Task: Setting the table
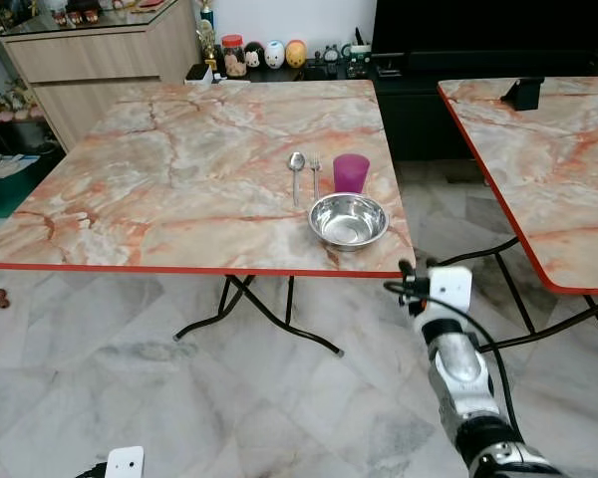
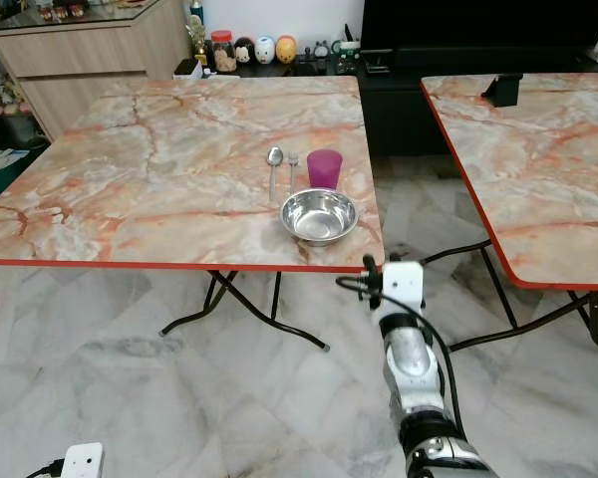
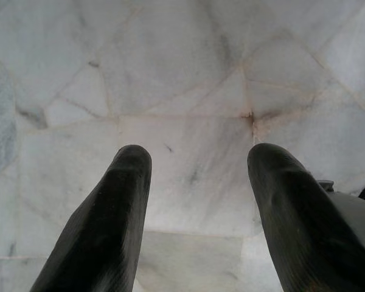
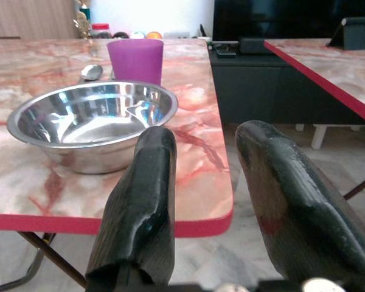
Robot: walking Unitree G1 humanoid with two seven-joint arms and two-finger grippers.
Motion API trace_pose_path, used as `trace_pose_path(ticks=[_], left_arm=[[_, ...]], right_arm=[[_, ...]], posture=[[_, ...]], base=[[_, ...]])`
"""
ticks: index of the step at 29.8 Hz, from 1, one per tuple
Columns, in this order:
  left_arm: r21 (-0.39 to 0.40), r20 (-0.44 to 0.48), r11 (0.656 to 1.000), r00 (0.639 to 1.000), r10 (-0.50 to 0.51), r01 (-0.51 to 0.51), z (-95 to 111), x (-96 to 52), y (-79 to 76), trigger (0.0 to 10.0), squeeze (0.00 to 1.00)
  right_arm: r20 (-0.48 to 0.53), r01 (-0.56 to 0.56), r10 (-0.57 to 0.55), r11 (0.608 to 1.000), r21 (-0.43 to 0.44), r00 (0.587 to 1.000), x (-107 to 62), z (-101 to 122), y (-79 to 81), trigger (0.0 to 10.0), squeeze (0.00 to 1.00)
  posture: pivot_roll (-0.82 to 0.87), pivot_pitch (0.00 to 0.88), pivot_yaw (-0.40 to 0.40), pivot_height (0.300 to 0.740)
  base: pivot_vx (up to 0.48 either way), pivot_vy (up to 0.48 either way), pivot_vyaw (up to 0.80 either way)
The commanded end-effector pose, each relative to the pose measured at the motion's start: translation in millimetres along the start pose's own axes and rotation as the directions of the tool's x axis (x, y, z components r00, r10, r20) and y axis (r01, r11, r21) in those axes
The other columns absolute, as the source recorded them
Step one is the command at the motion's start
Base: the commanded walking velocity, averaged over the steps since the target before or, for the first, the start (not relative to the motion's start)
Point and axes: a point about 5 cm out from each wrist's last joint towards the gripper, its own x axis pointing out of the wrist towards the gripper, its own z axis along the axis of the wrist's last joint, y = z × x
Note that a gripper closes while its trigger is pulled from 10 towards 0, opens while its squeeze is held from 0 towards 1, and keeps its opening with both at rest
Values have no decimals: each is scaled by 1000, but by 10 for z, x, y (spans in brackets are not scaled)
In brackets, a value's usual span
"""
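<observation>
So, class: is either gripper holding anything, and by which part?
Nothing is held. The right gripper is open off the table's corner, short of the steel bowl. The left gripper hangs open above the floor.

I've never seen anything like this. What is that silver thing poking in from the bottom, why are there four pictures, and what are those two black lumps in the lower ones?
The silver thing is a walking robot's right arm. The two wide pictures come from its head cameras, looking down at a marble-patterned table. On the table, near the corner, sit a steel bowl, a purple cup, a spoon and a fork.

The other two pictures come from cameras on its wrists. The black lumps are each gripper's two fingers. The right gripper is just off the table's edge, pointing past the right side of the bowl, fingers apart and holding nothing. The left gripper hangs over the floor tiles, also open and empty.
</observation>
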Motion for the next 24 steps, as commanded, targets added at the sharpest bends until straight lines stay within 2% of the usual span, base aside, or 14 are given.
trace_pose_path(ticks=[1, 3, 7, 15, 24], left_arm=[[-10, -13, 1000, 1000, 8, -8, -37, -7, 0, 10000, 0], [-8, -14, 1000, 1000, 6, -6, -39, -7, -4, 10000, 0], [-82, 11, 997, 1000, -15, 16, -20, -5, -28, 10000, 0], [-71, 27, 997, 999, -21, 23, 23, 6, -60, 10000, 0], [-62, 34, 998, 999, -27, 29, 30, 6, -72, 10000, 0]], right_arm=[[28, -9, 9, 1000, 7, 1000, 12, 43, 3, 10000, 0], [39, -20, 19, 1000, 5, 999, 18, 66, 9, 10000, 0], [76, -35, 34, 999, 12, 997, 80, 205, 39, 10000, 0], [153, -54, 47, 998, 39, 987, 192, 430, 108, 10000, 0], [151, -65, 58, 997, 46, 987, 190, 447, 125, 10000, 0]], posture=[[-38, 0, 64, 740], [-35, 0, 61, 740], [-37, 0, 56, 740], [-36, 0, 56, 740], [-34, 0, 56, 740]], base=[[0, 0, 0], [0, 0, 0], [0, 0, 0], [263, 0, 0], [350, 0, 0]])
